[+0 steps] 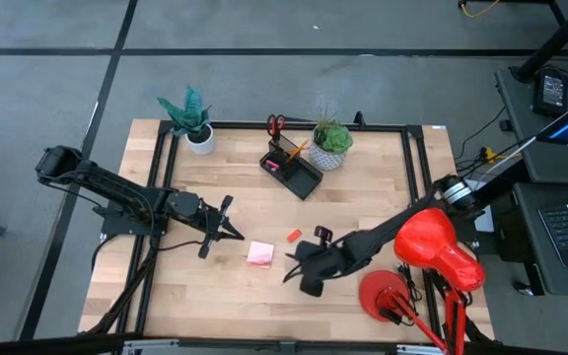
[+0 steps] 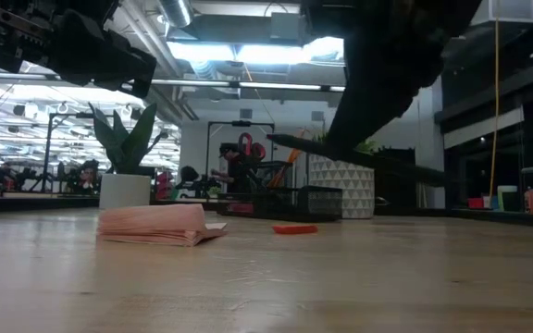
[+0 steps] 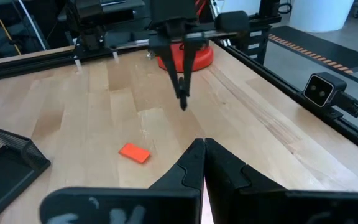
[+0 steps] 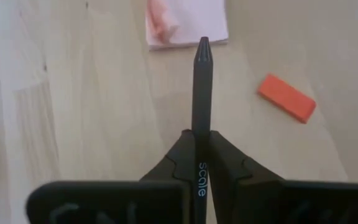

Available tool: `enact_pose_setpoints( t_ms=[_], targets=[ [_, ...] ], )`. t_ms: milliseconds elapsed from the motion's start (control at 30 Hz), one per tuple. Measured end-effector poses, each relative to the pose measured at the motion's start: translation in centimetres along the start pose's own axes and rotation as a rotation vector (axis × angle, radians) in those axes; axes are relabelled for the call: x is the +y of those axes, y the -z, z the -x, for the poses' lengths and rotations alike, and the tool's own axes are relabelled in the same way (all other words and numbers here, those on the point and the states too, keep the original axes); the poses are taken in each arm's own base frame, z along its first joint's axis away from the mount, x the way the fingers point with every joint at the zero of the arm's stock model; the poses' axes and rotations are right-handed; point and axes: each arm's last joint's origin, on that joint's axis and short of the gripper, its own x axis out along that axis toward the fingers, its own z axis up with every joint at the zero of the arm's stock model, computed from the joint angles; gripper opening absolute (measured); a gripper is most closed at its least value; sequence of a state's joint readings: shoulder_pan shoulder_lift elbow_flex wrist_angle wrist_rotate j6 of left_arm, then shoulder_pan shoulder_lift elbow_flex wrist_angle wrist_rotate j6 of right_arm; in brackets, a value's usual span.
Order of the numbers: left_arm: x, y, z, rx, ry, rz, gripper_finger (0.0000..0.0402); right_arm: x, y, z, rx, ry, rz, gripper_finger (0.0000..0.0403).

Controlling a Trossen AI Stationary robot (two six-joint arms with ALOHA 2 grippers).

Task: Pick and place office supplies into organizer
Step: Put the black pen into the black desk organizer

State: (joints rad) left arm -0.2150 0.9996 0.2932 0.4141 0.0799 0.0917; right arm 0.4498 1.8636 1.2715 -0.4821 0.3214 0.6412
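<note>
Right gripper (image 4: 197,152): clamped on black pen (image 4: 202,93), held above the table at 5 o'clock. Left gripper (image 3: 202,163): closed, empty. Organizer (image 1: 292,168): 12 o'clock. Advice: carry pen level, tip it upright over the tall compartment, release low.

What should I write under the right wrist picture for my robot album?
The right gripper pinches a black pen above the wooden table, near a pink sticky-note pad and an orange eraser.
</note>
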Motion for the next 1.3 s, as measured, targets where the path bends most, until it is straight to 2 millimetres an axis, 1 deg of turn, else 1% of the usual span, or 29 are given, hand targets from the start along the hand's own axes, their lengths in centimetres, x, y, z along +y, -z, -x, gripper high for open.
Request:
enact_pose_setpoints(
  t_ms=[167,300,567,733,833,933,1033,1200,1300],
  targets=[
    [0.0,0.0,0.0,0.0,-0.002,0.0,0.0006,-2.3,1.0,0.3,-0.12,-0.062,-0.012,0.0025],
    [0.1,0.0,0.0,0.0,-0.023,-0.001,0.0006,-4.2,1.5,0.4,-0.257,-0.07,0.009,0.0022],
    [0.5,-0.1,0.0,0.003,-0.161,-0.01,0.0006,-7.7,2.5,0.0,-0.52,-0.106,0.05,0.0022],
    [1.1,-0.2,0.1,-0.015,-0.191,-0.015,0.0006,-8.9,2.8,0.1,-0.686,-0.108,0.107,0.0024],
    [1.5,-0.2,0.2,-0.013,-0.166,-0.053,0.0006,-9.4,2.8,0.4,-0.771,-0.117,0.154,0.0025],
    [2.1,-0.3,0.2,-0.033,-0.145,-0.055,0.0006,-9.9,2.4,0.7,-0.843,-0.14,0.208,0.0023],
    [2.9,-0.5,0.4,-0.063,-0.172,-0.049,0.0006,-10.6,2.1,0.8,-0.897,-0.147,0.26,0.0022],
    [4.1,-0.6,0.7,-0.081,-0.233,-0.037,0.0006,-12.6,1.3,0.5,-0.914,-0.132,0.295,0.0024],
    [4.7,-0.5,0.9,-0.08,-0.241,-0.031,0.0006,-13.9,0.8,0.3,-0.92,-0.13,0.3,0.0022]
  ],
)
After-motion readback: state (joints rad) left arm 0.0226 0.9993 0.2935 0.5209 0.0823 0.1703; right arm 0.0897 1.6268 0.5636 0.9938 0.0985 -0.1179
